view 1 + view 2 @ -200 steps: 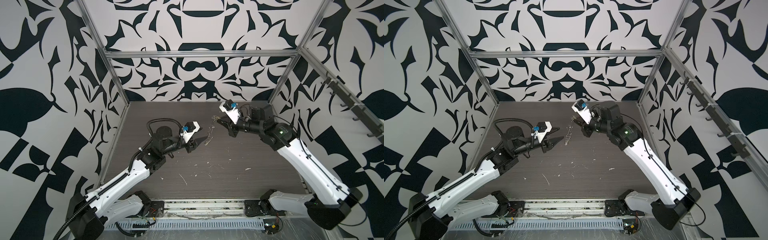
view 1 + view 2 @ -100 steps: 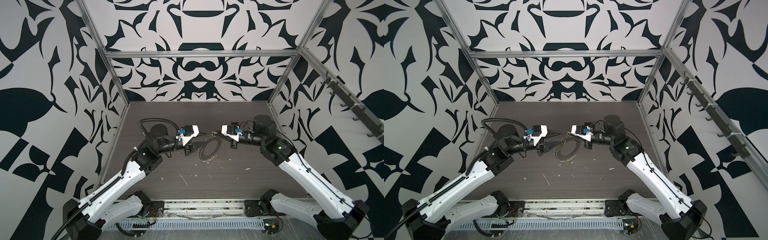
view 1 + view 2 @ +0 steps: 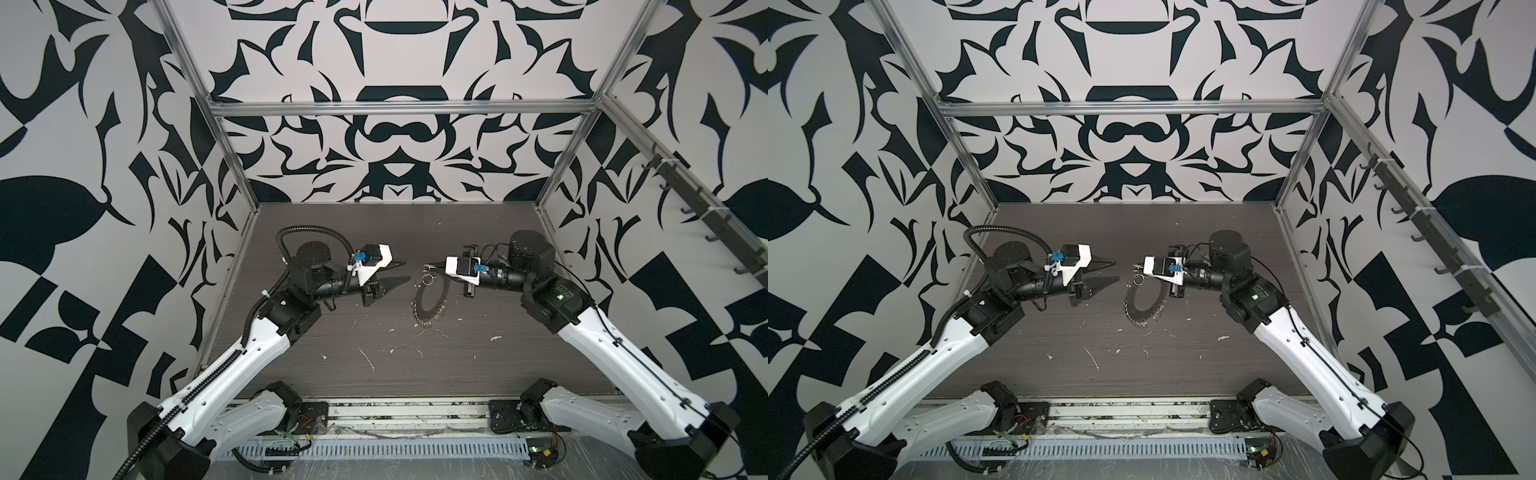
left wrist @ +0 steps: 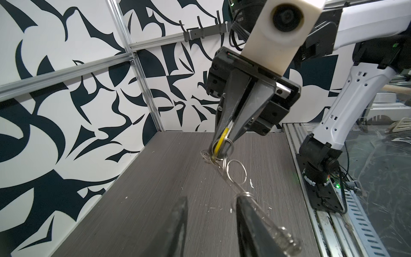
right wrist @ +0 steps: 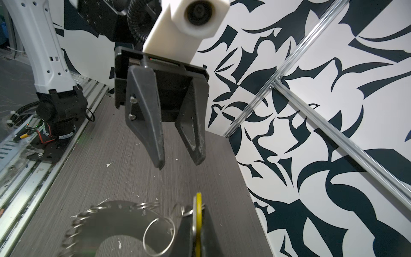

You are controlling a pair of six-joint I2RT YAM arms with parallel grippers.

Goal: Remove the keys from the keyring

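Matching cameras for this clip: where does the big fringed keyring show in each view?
In a top view: keyring mid-table, just below the right pincer.
In a top view: keyring again mid-table.
Left wrist: edge-on, between right pincer and left pincer.
Right wrist: blurred, close up, beside the yellow tag.
Shared landmark: right pincer, shut on the yellow tag.

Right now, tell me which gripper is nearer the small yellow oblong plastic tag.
Right. The right gripper is shut on the small yellow plastic tag. The left gripper, jaws open, faces it across a gap, clear of the tag.
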